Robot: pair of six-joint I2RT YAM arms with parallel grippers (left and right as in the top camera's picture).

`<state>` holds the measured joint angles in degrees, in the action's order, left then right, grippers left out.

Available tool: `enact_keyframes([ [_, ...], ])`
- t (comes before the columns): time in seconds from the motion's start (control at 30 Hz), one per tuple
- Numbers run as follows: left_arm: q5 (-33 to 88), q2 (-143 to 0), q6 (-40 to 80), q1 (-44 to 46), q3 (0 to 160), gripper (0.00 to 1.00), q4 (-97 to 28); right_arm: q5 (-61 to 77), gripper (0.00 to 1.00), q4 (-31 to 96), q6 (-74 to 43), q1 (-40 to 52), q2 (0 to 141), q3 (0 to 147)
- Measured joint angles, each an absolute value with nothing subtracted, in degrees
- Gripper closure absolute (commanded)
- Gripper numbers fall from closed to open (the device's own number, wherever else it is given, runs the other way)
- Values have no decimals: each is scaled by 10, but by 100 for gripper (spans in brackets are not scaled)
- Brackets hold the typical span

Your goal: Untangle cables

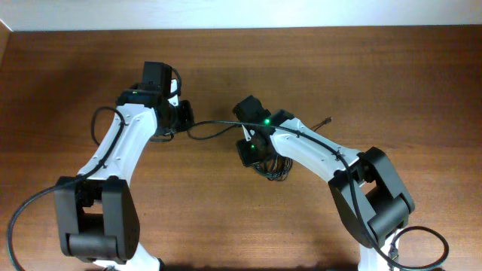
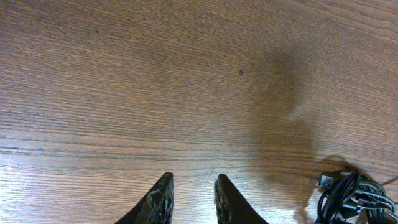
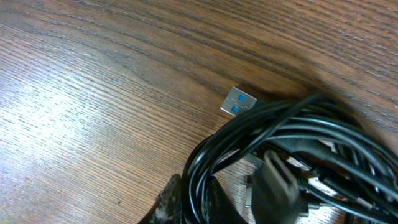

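A: So, where does the tangle sit?

B: The thin black cables [image 1: 276,167] lie bunched in a tight coil about midway across the brown wood-grain worktop [image 1: 392,75], a shade toward its near edge and right-hand side. The right gripper [image 3: 189,198] is directly at the coil. In its wrist view the jaws look pressed together on a few strands at the coil's rim, with a silver plug with a blue insert [image 3: 238,102] poking out just beyond.

A: And the other arm?

B: The left gripper [image 2: 194,186] stands apart from the coil, toward the left edge. Its fingers are parted by a narrow gap with only bare wood showing between them, so it grips nothing I can see. From its camera the coil shows low in the right-hand corner.

A: What does the next move turn on?

B: One loose black strand [image 1: 218,128] leads out from the coil's side to the right, and ends behind the right arm. The coil lies with the right arm; the strand's free end lies behind that arm. I'd judge the pull should go along the strand's line, with the right holding the coil and the left taking the strand.

A: Any risk?

B: The pinch seems to span several strands, so a pull may tighten the knot rather than free one cord.
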<state>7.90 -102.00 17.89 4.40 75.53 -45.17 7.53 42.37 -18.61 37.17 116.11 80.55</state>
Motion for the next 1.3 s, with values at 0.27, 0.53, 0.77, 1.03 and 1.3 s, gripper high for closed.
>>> enact_keyframes([
  [0.27, 88, -1020, 180, 44, 755, 71, -455, 218, 96, 396, -215, 317, 1161, 806],
  [0.53, 240, -1020, 102, 26, 755, 55, -440, 529, 96, 318, -225, 187, 1161, 807],
  [0.77, 446, -1020, -3, 28, 755, 69, -438, 632, 96, 256, -295, 162, 1161, 807],
  [1.03, 487, -1020, -22, 68, 755, 67, -428, 655, 96, 146, -449, 162, 1161, 807],
  [1.3, 479, -1020, -24, 86, 755, 62, -426, 655, 96, 114, -485, 162, 1161, 807],
])
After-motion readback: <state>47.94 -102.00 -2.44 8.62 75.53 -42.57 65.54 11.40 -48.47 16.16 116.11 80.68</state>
